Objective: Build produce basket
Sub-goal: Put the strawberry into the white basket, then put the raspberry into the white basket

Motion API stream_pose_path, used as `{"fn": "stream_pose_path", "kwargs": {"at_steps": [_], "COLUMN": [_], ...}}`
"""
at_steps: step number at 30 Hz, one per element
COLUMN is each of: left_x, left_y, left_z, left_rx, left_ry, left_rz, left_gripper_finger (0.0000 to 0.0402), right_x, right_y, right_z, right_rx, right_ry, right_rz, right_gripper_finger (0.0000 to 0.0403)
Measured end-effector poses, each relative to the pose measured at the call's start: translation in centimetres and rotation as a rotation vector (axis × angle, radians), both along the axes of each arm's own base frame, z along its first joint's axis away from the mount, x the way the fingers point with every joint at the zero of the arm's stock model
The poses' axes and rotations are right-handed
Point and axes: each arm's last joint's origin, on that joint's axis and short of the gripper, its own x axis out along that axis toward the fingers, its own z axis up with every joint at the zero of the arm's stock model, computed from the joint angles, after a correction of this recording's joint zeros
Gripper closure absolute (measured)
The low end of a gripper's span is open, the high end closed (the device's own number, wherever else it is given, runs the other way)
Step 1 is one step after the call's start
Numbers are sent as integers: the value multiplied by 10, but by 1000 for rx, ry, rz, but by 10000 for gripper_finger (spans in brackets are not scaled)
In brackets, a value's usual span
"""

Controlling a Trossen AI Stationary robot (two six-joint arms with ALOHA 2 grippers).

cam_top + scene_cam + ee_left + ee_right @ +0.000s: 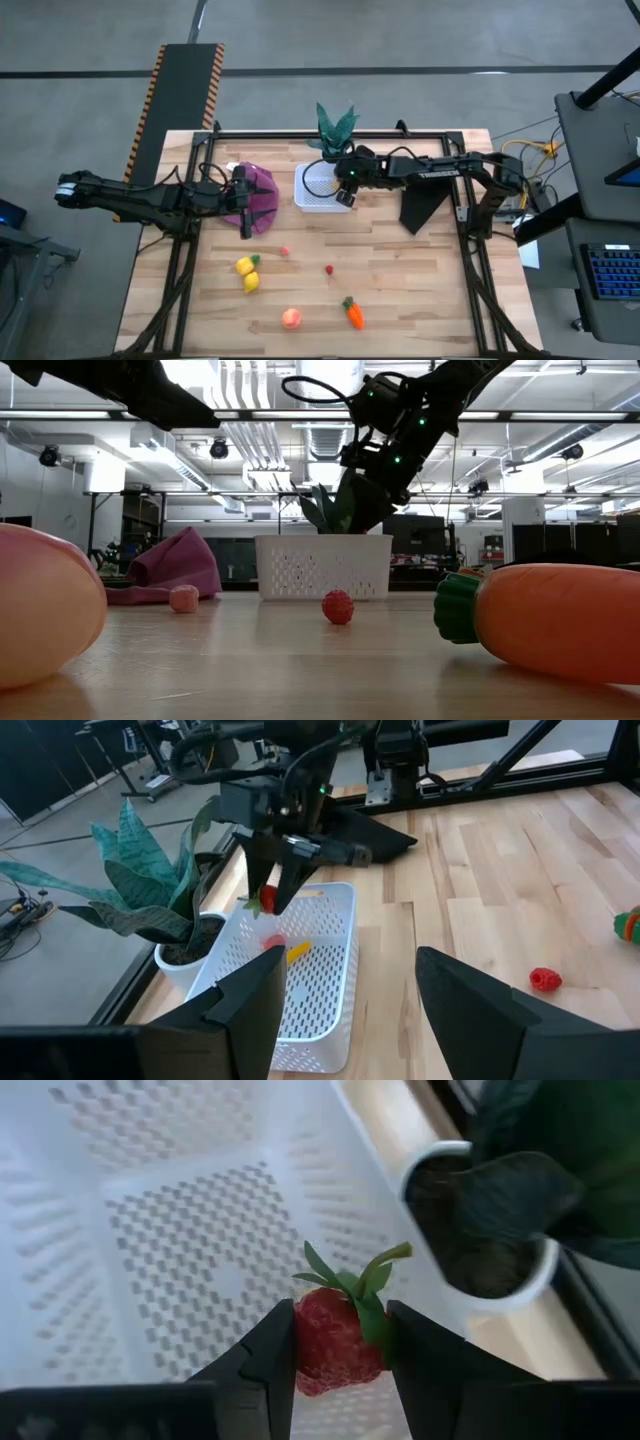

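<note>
Right claw (340,1345) pinches a strawberry (333,1342) above the white basket (150,1230).

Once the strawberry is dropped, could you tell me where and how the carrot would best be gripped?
Grip the carrot across the middle of its orange body, coming straight down from above. It lies flat on the table, tapering from the green top, with open wood all around, so fingers can likely close across its narrow width. The right hand is over the basket, holding the strawberry.
</note>
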Motion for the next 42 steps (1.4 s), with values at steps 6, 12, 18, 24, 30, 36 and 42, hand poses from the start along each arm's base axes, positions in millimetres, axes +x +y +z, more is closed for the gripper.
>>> {"fn": "stream_pose_path", "kwargs": {"at_steps": [6,12,18,24,30,36,42], "left_x": [0,0,0,0,0,0,0], "left_y": [0,0,0,0,0,0,0], "left_z": [0,0,0,0,0,0,0], "left_rx": [1,20,21,22,22,18,17], "left_ry": [2,6,6,5,5,5,5], "left_rz": [0,-6,-6,-6,-6,-6,-5], "left_gripper_finger": [192,192,192,192,192,192,192], "right_x": [0,-1,-1,-4,-13,-34,-46], "right_y": [-2,-4,-5,1,43,123,200], "right_z": [0,0,0,13,68,111,101], "right_rx": [-41,-43,-47,43,241,316,174], "right_ry": [14,12,6,-52,-261,-388,-359], "right_rz": [-12,-17,-47,-37,99,341,391], "right_gripper_finger": [271,241,213,199,203,209,209]}}
